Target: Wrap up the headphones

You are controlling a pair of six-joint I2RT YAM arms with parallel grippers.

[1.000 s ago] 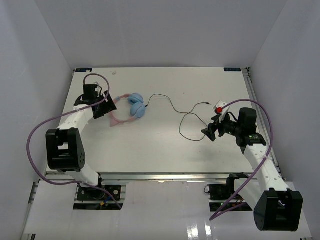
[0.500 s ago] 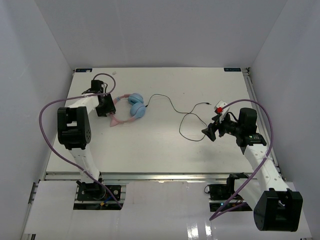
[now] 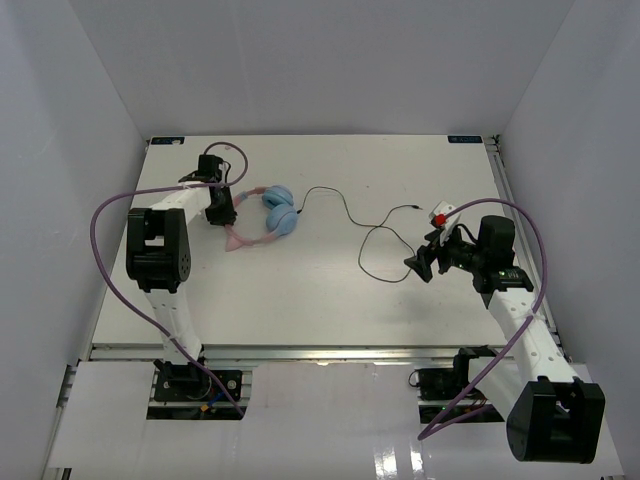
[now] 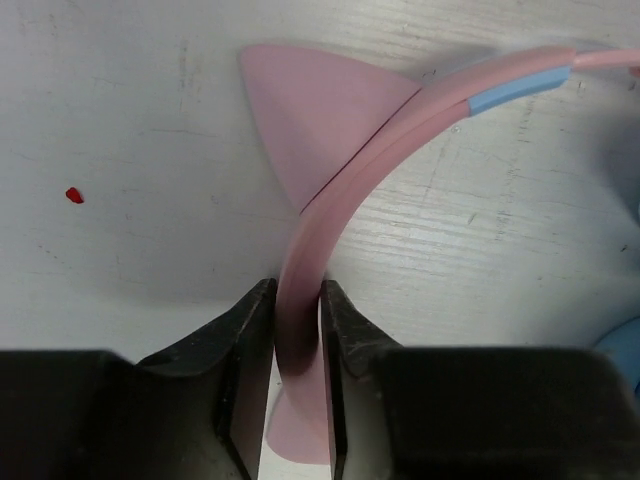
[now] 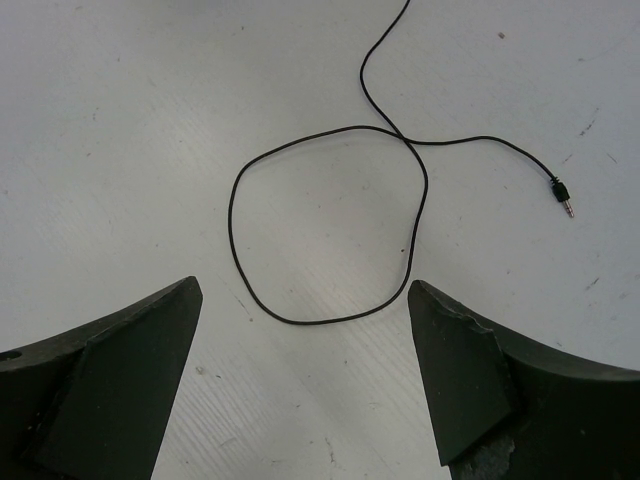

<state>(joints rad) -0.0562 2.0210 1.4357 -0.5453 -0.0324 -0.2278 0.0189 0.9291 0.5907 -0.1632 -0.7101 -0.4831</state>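
The headphones (image 3: 281,211) lie at the table's back left, with two light-blue ear cups and a pink headband (image 3: 238,238). My left gripper (image 3: 222,207) is shut on the headband (image 4: 300,290), which runs up between the jaws past a cat-ear point (image 4: 310,110). The thin black cord (image 3: 345,212) trails right from the cups into a loop (image 3: 378,252). My right gripper (image 3: 418,266) hovers open just right of that loop. In the right wrist view, the loop (image 5: 231,215) and the plug (image 5: 562,195) lie ahead of the open gripper (image 5: 305,288).
White walls close in the table (image 3: 300,300) on the left, back and right. Thick purple cables (image 3: 110,215) arc off both arms. A metal rail (image 3: 320,352) runs along the near edge. There is a small red speck (image 4: 73,195) on the table by the headband.
My left gripper has closed on the pink headband, and the left arm has folded in towards the back. The headphones have shifted slightly right. The right arm has not moved.
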